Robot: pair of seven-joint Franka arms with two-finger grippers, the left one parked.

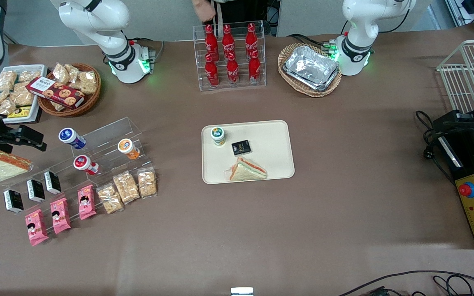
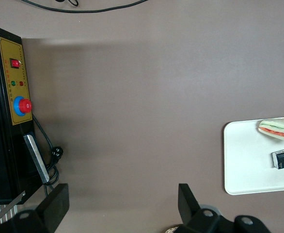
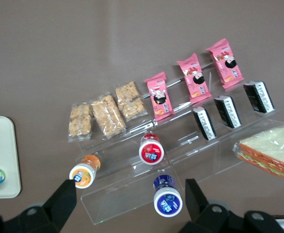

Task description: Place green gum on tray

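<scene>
Green gum [image 1: 218, 136] stands upright on tray [image 1: 276, 160]; spread-fingered tool [image 3: 131, 201] well apart.

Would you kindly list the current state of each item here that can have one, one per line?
Green gum: upright on the tray, lid on, not held.
Tray: flat on the table, carrying the gum, a black packet and a wrapped sandwich.
Orange-lidded bottle: lying tilted on the clear stand, lid on.
Blue-lidded bottle: tilted on the stand, lid on.
Pincer: open, empty, above the clear stand.
</scene>
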